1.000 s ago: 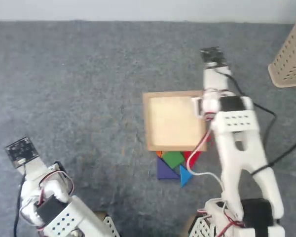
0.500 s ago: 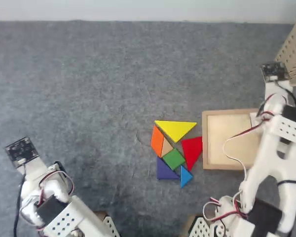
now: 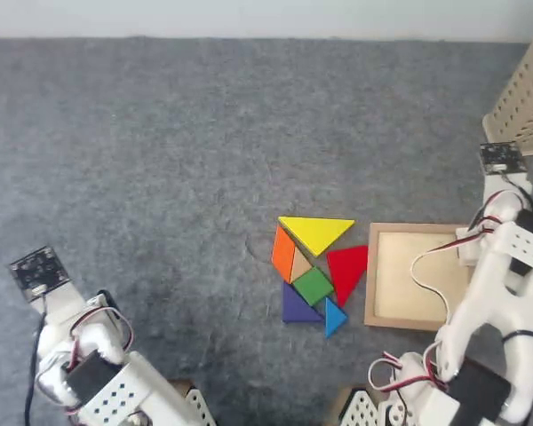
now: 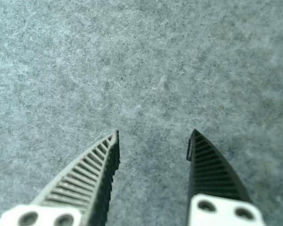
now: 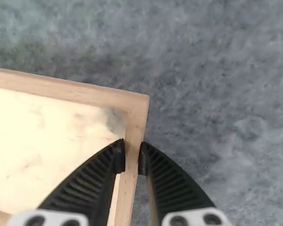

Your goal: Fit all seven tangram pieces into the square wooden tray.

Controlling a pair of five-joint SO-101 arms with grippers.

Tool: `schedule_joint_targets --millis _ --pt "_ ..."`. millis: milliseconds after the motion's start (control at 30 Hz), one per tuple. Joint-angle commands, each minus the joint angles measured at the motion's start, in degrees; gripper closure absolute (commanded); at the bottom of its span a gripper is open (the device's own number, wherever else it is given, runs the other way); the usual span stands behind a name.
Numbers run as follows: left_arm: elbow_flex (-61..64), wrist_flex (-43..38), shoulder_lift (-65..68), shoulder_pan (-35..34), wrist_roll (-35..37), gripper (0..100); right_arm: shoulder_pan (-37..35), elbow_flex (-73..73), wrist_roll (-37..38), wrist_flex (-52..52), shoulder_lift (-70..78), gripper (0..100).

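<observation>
At the right of the bench, the right pincer clamps the rim of the empty tray; all seven tangram pieces lie clustered just left of it, none fitted. The left pincer gapes.

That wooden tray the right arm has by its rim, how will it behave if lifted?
The wooden tray looks rigid, so it probably won't flex. The right gripper pinches one thin rim wall near a corner, so it may sag or pivot. The empty, shallow tray seems light; the fuzzy grey mat likely resists dragging.
</observation>
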Motion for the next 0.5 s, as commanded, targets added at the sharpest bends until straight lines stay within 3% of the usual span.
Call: schedule_joint_targets --millis 0,233,467 --pt "-1.1 0.2 -0.6 0.1 0.5 77 2.7 -3.3 -0.8 -2.3 1.5 99.3" --pt "-1.1 0.2 -0.6 0.1 0.5 77 0.0 -3.9 -2.5 -7.1 10.9 99.3" --pt "-1.1 0.2 -0.6 0.1 0.5 77 -13.3 -3.9 -9.7 -7.1 12.5 99.3"
